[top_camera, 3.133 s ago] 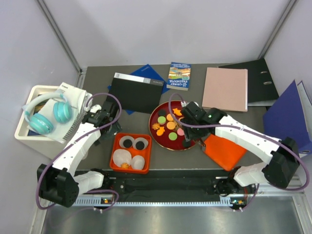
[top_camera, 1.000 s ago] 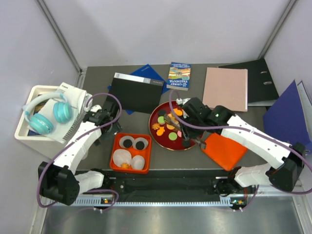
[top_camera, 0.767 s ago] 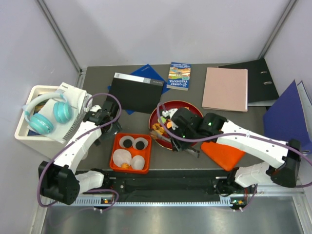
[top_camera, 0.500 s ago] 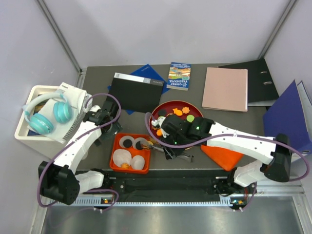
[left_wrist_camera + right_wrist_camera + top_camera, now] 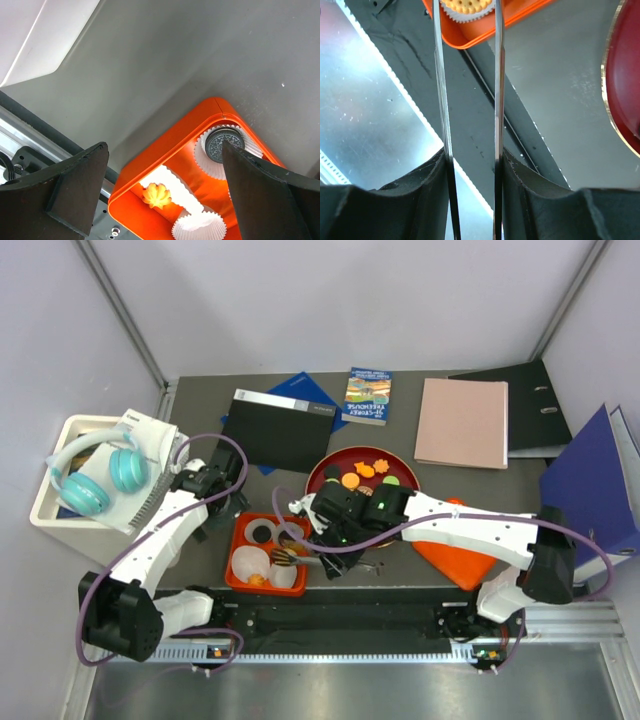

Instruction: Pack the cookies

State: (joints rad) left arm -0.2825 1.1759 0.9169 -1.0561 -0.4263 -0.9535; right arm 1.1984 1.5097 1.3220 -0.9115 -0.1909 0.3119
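Round and flower-shaped cookies (image 5: 352, 480) lie on a dark red plate (image 5: 330, 465). My right gripper (image 5: 322, 543) is shut on metal tongs (image 5: 496, 75). The tongs' tips pinch a yellow cookie (image 5: 468, 5) over a white paper cup in the orange tray (image 5: 240, 530), near its front right corner. The tray's back cups hold black cookies (image 5: 263, 532), and an orange flower cookie (image 5: 155, 195) lies at its front. My left gripper (image 5: 164, 147) hangs open above the tray's (image 5: 150, 165) left side, with nothing between its fingers.
An orange lid-like piece (image 5: 462, 552) lies right of the plate (image 5: 625, 100). Books and binders (image 5: 462, 422) line the back of the table. A white box with teal headphones (image 5: 95, 475) stands at the left. The metal rail runs along the near edge.
My right arm has swung left from the red plate to the orange tray, carrying a cookie in the tongs. The left arm has stayed still and open.
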